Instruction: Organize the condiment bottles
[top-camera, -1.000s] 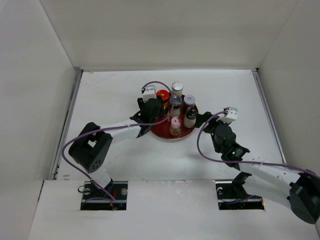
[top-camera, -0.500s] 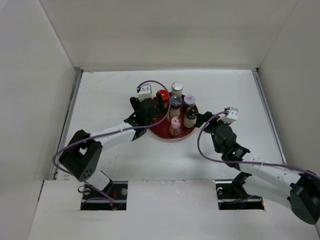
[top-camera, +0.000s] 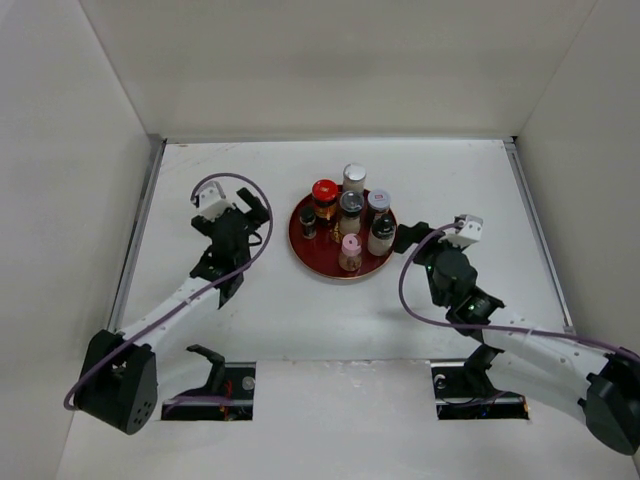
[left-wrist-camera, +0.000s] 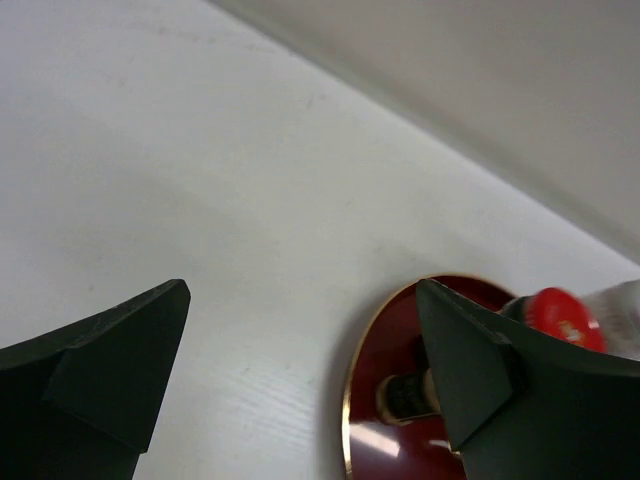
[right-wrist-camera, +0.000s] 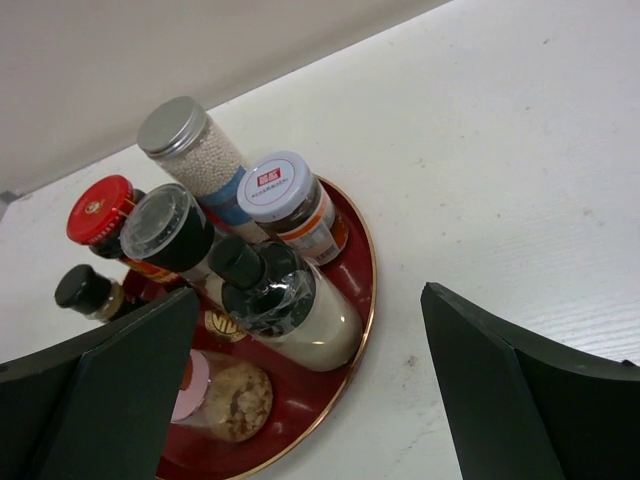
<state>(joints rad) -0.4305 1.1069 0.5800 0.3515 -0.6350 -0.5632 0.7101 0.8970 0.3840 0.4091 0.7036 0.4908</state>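
Observation:
Several condiment bottles stand upright on the red round tray (top-camera: 300, 243). They include a red-capped jar (top-camera: 324, 192), a thin black-capped one (top-camera: 308, 219), a silver-capped shaker (right-wrist-camera: 175, 125), a white-capped jar (right-wrist-camera: 275, 185), a cream-bodied bottle (right-wrist-camera: 300, 310) and a pink-capped jar (top-camera: 350, 246). My left gripper (top-camera: 253, 206) is open and empty, left of the tray and apart from it. My left wrist view shows the left gripper (left-wrist-camera: 302, 295) over bare table, with the tray rim (left-wrist-camera: 349, 400) beside its right finger. My right gripper (top-camera: 404, 238) is open and empty at the tray's right edge, facing the cream-bodied bottle.
White walls close in the table on the left, back and right. The back wall edge (left-wrist-camera: 450, 140) runs behind the tray. Bare white table (top-camera: 250, 300) lies between the tray and the arm bases.
My left gripper has opened and drawn back to the left, away from the tray. The thin black-capped bottle now stands alone at the tray's left side. The right arm has hardly moved.

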